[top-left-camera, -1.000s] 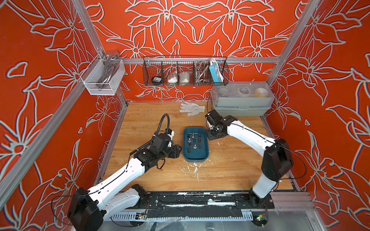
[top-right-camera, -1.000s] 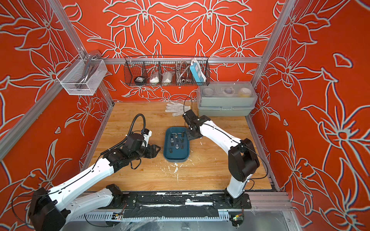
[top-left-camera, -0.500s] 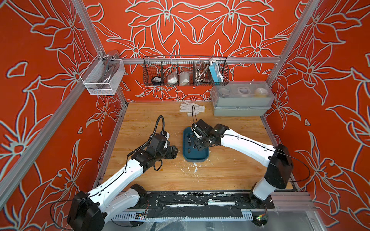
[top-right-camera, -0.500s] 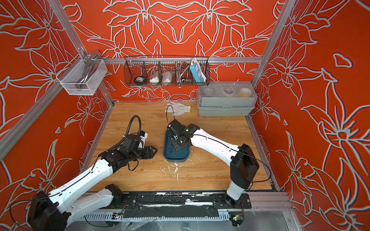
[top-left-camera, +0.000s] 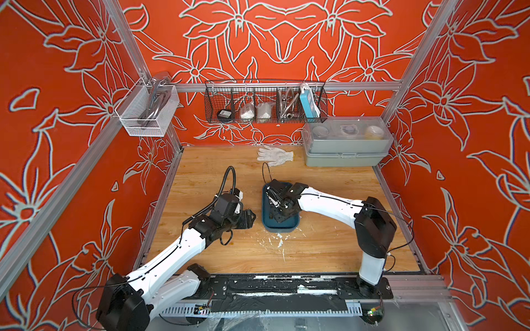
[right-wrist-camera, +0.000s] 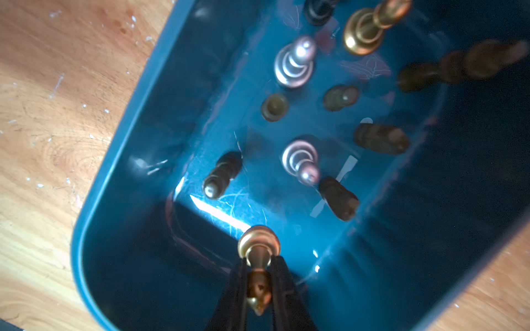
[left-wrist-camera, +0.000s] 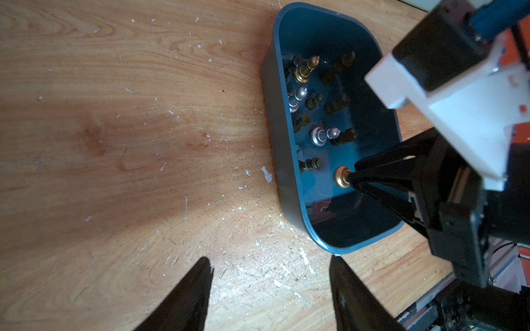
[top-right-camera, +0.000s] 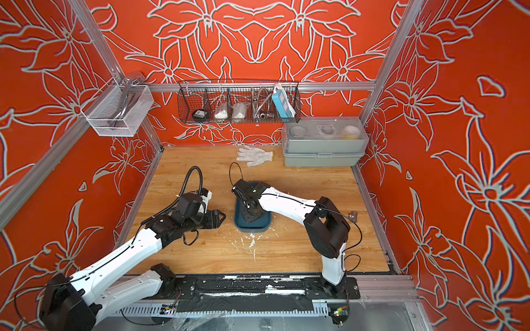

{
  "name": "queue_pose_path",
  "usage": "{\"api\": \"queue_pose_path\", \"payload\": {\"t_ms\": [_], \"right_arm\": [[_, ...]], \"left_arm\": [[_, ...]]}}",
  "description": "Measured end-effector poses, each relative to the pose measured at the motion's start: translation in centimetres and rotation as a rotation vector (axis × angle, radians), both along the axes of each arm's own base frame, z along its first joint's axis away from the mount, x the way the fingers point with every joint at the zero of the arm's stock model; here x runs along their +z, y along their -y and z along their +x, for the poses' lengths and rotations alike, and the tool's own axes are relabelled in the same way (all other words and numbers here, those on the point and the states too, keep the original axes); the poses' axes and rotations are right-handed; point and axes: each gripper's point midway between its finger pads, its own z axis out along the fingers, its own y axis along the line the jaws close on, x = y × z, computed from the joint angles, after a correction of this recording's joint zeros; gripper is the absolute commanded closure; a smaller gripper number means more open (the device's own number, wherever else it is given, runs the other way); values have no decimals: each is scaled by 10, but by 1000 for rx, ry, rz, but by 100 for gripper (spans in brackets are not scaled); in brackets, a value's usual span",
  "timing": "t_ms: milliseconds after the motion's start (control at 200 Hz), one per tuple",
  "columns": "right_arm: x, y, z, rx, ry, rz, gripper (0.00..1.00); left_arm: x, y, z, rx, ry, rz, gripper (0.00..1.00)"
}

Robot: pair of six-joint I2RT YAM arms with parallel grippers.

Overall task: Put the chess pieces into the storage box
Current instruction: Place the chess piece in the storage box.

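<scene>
Right gripper (right-wrist-camera: 259, 262) entered box (right-wrist-camera: 160, 94) — near end-wall.

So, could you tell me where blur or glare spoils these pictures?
Right wrist view: several dark chess pieces are smeared, and a glare streak crosses the storage box floor; the gold piece is fairly sharp. Left wrist view: the left fingers are soft, dark blurs. Both top views: sharp, evenly lit.

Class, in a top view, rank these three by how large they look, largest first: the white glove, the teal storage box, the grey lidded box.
1. grey lidded box
2. storage box, partly hidden, yet it still looks bigger than the glove
3. white glove
</scene>
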Motion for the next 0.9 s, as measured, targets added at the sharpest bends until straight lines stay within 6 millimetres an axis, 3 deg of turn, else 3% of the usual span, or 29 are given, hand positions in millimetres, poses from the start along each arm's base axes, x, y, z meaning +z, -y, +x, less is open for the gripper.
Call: {"api": "queue_pose_path", "payload": {"t_ms": [520, 901], "right_arm": [[-19, -6, 3, 2, -8, -12, 84], [-21, -3, 2, -7, -8, -23, 66]], "left_arm": [[0, 1, 0, -2, 1, -3, 35], [0, 1, 0, -2, 0, -3, 35]]}}
